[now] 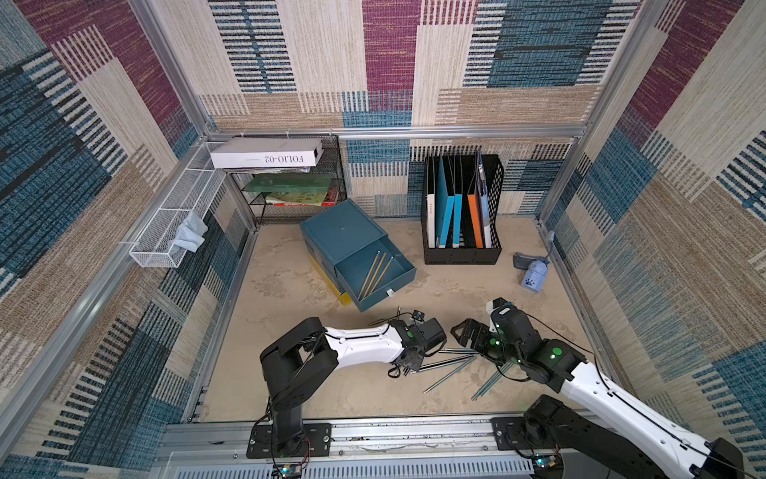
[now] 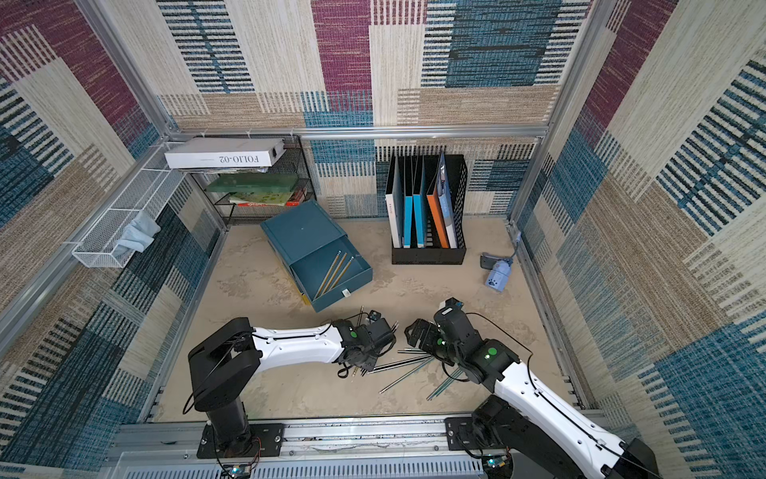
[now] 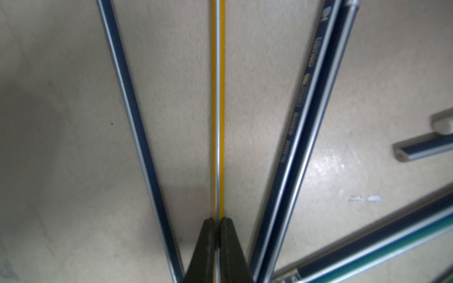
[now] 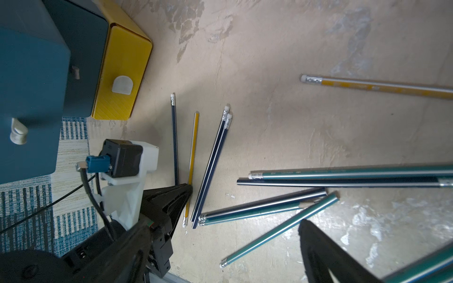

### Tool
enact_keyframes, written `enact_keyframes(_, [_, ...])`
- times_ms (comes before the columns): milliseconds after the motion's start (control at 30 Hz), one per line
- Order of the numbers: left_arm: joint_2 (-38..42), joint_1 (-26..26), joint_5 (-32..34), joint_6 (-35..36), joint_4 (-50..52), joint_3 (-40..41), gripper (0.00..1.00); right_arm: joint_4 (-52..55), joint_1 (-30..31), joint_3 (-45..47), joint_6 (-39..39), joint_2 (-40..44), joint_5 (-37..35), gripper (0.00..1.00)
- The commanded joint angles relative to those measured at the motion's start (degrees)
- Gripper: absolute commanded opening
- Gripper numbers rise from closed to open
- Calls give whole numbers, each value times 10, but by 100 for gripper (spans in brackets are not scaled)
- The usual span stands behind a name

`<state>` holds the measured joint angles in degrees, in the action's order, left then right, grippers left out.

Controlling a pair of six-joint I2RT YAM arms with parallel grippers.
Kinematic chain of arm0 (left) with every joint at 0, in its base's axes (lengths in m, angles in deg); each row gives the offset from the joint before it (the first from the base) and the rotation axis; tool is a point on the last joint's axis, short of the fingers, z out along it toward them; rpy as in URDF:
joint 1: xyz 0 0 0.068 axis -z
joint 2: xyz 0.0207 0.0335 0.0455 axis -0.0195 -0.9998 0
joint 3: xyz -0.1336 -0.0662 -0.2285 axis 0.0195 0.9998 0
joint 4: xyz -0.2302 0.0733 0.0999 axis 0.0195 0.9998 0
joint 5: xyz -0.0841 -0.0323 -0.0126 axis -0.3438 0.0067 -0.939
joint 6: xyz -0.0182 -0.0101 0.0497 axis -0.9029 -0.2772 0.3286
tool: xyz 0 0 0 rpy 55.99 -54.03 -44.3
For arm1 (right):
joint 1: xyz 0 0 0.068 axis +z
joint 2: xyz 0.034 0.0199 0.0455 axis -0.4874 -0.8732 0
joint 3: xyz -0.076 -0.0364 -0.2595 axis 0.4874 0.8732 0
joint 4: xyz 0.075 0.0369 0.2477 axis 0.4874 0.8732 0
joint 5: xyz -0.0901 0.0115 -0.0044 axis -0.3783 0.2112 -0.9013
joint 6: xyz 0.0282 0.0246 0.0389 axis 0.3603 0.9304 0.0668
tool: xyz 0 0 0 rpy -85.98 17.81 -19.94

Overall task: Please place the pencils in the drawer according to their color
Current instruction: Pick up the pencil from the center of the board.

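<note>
While three yellow pencils point(image 1: 375, 275) lie in the drawer point(image 1: 352, 265), the left gripper point(image 3: 218, 220) pinches a fourth pencil point(image 3: 218, 98); the right gripper point(image 1: 460, 331) stands spread; the loose pencils point(image 4: 279, 230) await sorting.

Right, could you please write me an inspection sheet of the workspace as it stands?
Surface: beige mottled table.
Job's things: three yellow pencils in the open drawer; dark, teal and yellow loose pencils scattered between the arms.
Clutter: file holder, wire shelf with books, white box, small blue gadget, wall basket holding a cloth.
End effectors: left end effector shut on a yellow pencil; right end effector open near the loose pencils.
Cables: black cable loops from the left wrist camera.
Surroundings: patterned walls, metal frame.
</note>
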<state>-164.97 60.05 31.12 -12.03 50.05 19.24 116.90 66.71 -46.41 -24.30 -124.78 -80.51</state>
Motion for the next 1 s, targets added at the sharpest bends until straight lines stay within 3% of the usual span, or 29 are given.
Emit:
enact_keyframes(0, [1,-1,-21,3,44,4,0,6,-1,-4,-5,-1,-3,98])
enact_keyframes(333, [50,-1,-5,27,82,-34,0,-4,-1,6,-1,-3,3,98])
enact_keyframes(667, [86,3,-59,63,97,-64,0,-12,-1,11,2,-6,5,98])
enact_keyframes(967, [85,13,-93,98,108,-168,0,-17,-1,17,4,-7,8,98])
